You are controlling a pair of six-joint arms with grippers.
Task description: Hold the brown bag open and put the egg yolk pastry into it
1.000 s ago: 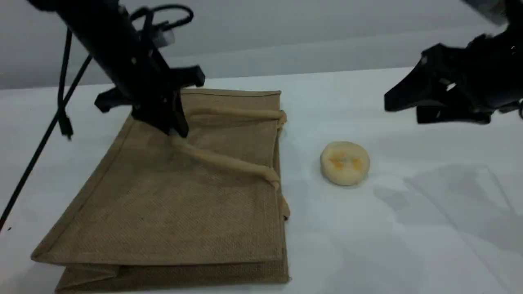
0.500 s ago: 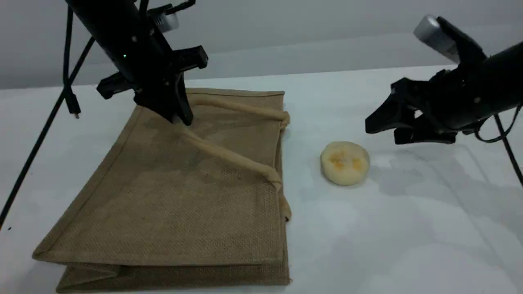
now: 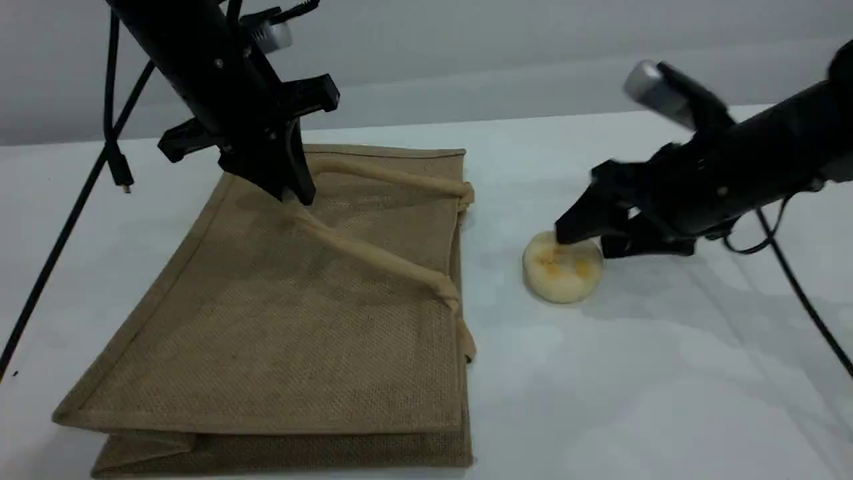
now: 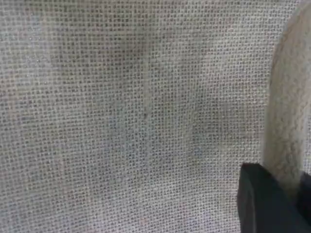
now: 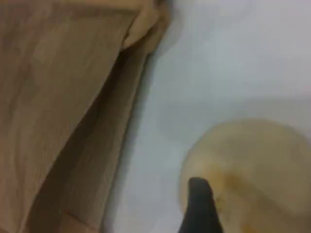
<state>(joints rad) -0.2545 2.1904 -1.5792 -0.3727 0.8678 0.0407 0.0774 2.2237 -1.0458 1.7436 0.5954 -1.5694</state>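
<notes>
Clamping handle (image 3: 370, 255) of brown bag (image 3: 266, 347) with left tool (image 3: 300, 199); poising right tool (image 3: 586, 243), spread wide, over pastry (image 3: 563, 277), perhaps touching, 3 o'clock of bag.

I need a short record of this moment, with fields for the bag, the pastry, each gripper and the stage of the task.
bag: brown bag lies flat on the white table, mouth toward the pastry
pastry: egg yolk pastry rests on the table, right of the bag, apart from it
left gripper: left gripper shut on the top panel's loop handle, which runs taut up to it
right gripper: right gripper open, low over the pastry; contact cannot be told
stage: pastry not grasped, not in the bag
</notes>
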